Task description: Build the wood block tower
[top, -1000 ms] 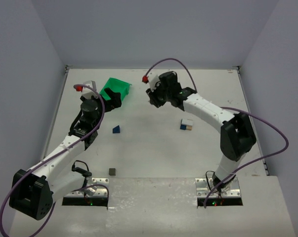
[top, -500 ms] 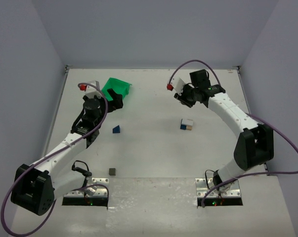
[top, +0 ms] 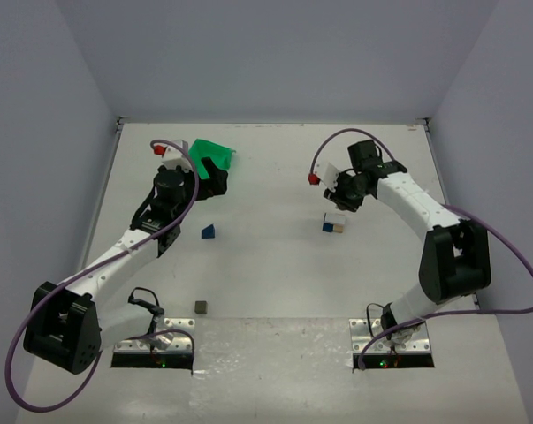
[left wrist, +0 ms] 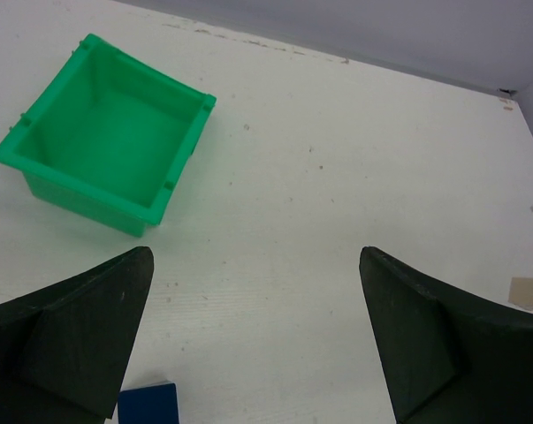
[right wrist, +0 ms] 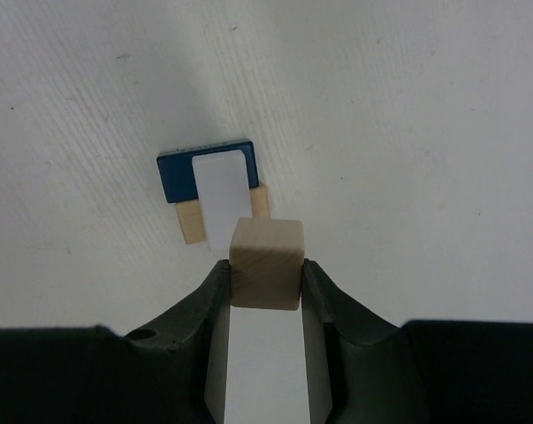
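Right now the wood block tower (top: pixel 334 223) is sitting on the table (top: pixel 275 274) at about 3 o'clock from its middle, well apart from the other loose pieces. In the right wrist view it is showing a blue block (right wrist: pixel 173 177) with tan pieces (right wrist: pixel 191 223) beside it and a white slab (right wrist: pixel 224 190) lying across the top. The right fingers (right wrist: pixel 323 305) are clamping a tan cube (right wrist: pixel 266 256) between them, and the cube is hanging at about 5 o'clock of the tower in that view, overlapping its edge; whether it is touching the stack I cannot tell. From above, that arm's tip is hovering just at 12 o'clock of the tower.

Farther out, a blue wedge (top: pixel 209 231) is resting at 9 o'clock from the table's middle, and a dark cube (top: pixel 200 306) is lying at 7 o'clock near the front edge. The left fingers (left wrist: pixel 89 336) are standing wide apart and gripping nothing, pointing toward the green plastic bin (top: pixel 206 152), which is sitting at 11 o'clock near the back of the table.
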Robot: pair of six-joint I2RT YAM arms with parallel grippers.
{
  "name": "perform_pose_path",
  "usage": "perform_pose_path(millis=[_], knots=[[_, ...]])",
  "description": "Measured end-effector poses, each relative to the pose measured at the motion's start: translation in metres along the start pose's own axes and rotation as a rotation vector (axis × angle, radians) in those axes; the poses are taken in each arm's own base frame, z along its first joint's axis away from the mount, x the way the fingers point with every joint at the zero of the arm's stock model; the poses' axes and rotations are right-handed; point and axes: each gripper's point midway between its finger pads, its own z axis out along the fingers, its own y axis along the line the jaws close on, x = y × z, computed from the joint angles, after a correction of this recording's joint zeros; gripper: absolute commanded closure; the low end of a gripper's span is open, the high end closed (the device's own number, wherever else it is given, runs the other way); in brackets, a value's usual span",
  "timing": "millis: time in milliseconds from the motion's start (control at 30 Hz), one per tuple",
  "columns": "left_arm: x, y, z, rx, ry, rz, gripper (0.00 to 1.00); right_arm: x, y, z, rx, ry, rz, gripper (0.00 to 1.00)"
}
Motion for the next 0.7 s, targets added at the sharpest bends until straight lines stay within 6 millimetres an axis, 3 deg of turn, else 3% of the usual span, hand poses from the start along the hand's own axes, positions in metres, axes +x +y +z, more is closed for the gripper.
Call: perform_pose_path(millis=[700], knots=[[0.008,-0.001,0.0,0.014,0.034,0.01,0.0,0.017,0.024,0.031,-0.142,0.032,-0.022,0.84]])
